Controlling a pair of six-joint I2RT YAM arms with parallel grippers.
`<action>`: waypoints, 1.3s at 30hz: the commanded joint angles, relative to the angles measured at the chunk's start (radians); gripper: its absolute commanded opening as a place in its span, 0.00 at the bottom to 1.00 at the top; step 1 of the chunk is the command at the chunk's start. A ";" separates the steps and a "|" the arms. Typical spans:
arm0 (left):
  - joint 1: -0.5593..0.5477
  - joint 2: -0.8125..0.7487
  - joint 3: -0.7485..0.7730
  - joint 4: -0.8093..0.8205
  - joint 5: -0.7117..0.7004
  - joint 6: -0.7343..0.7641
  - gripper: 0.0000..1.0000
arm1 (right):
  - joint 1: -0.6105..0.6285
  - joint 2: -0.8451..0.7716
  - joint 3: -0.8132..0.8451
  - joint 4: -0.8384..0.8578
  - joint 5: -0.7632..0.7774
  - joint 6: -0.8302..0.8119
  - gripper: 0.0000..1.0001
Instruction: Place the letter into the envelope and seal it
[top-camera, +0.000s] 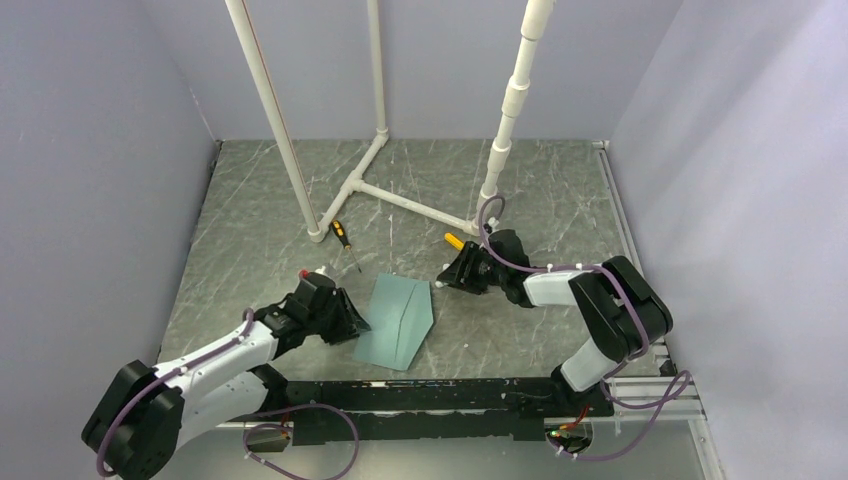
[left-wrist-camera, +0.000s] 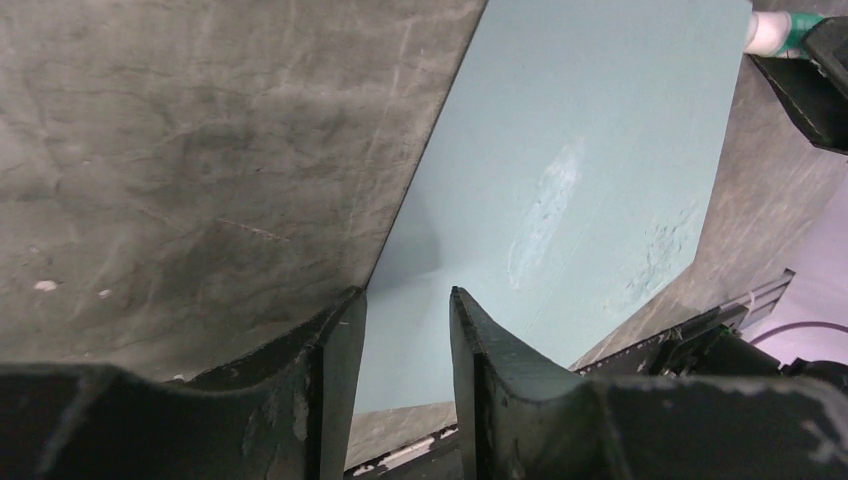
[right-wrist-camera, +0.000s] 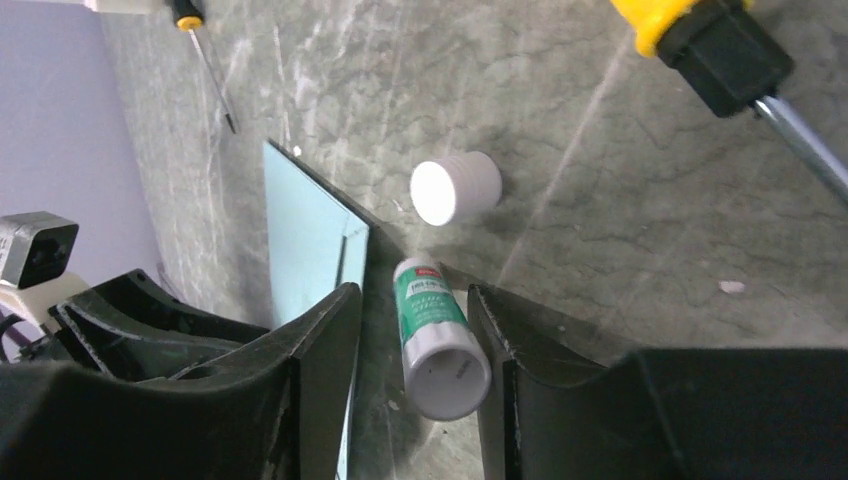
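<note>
The pale teal envelope (top-camera: 398, 320) lies flat on the table between the two arms, its flap open. The letter is hidden from every view. My left gripper (top-camera: 352, 322) is at the envelope's left edge. In the left wrist view it (left-wrist-camera: 405, 295) stands open just over the envelope (left-wrist-camera: 560, 200), with nothing between its fingers. My right gripper (top-camera: 445, 272) is at the envelope's far right corner. In the right wrist view it (right-wrist-camera: 412, 290) is open, and a green-and-white glue stick (right-wrist-camera: 437, 335) lies uncapped between the fingers, against the right one.
The glue stick's white cap (right-wrist-camera: 455, 188) lies on the table beyond the right gripper. A yellow-and-black screwdriver (top-camera: 343, 238) lies behind the envelope, and a second one (right-wrist-camera: 715, 50) is near the right gripper. A white pipe frame (top-camera: 400, 200) stands at the back.
</note>
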 joint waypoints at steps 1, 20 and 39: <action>0.002 0.024 -0.045 0.038 0.052 0.016 0.42 | -0.005 -0.047 0.007 -0.074 0.072 -0.011 0.50; 0.002 -0.099 0.029 -0.025 0.047 0.053 0.31 | -0.004 -0.212 0.004 -0.332 0.179 -0.102 0.55; 0.002 0.074 0.029 0.207 0.152 0.097 0.03 | 0.078 -0.229 -0.086 -0.224 0.010 -0.095 0.21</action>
